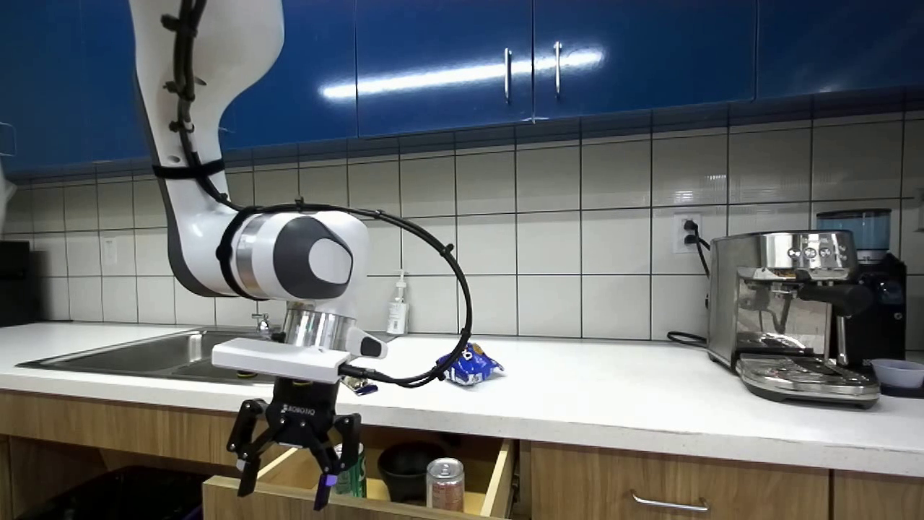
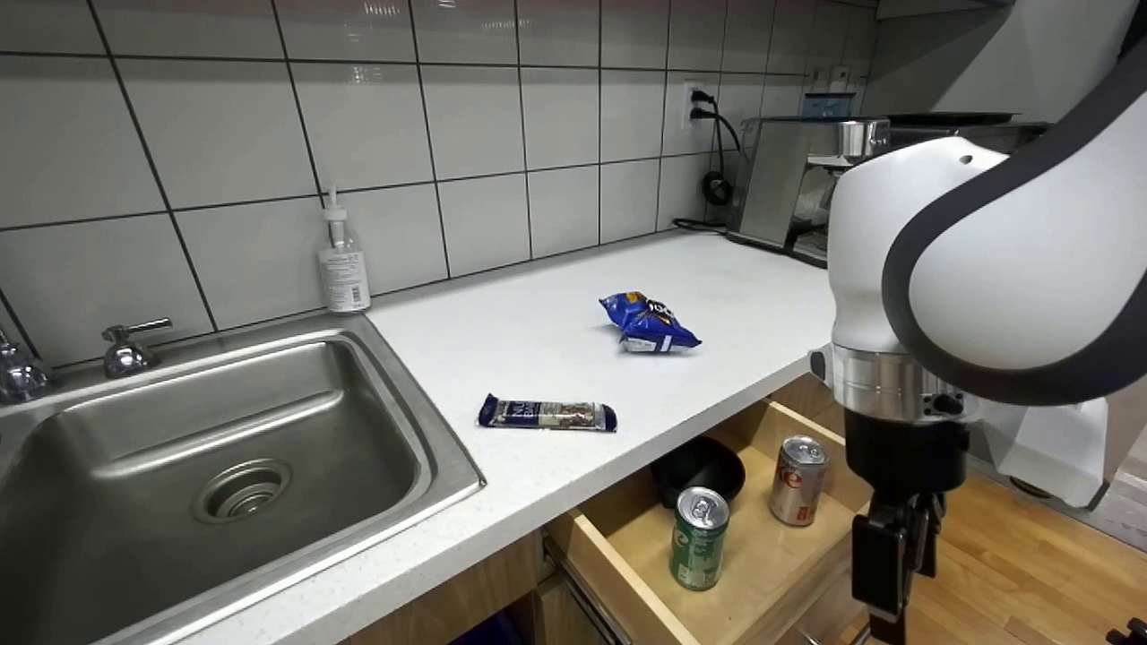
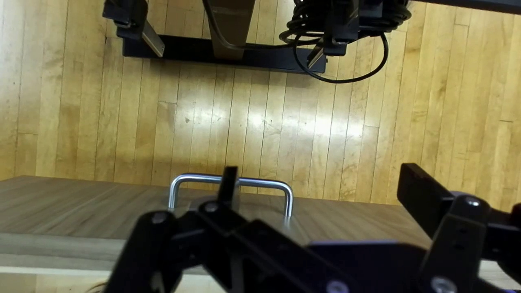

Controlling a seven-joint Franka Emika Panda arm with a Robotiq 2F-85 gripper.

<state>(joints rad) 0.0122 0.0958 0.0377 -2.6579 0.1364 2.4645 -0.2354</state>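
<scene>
Found pale wooden drawer (image 1: pixel 220 502) open below white countertop (image 2: pixel 502 340), close to black two-fingered gripper (image 1: pixel 284 490), wide apart and empty.
Bore curved silver metal handle (image 3: pixel 264 182) in front; inside, held upright green metal can (image 2: pixel 699 542) left, silver-and-red metal can (image 2: pixel 797 484) right, likely steadied by flat base (image 2: pixel 762 564), and round black bowl (image 2: pixel 685 468) farther back.

Both exterior views face the counter (image 1: pixel 563 393) from nearby, sharing its drawer (image 2: pixel 762 560); the wrist view looks down.
</scene>
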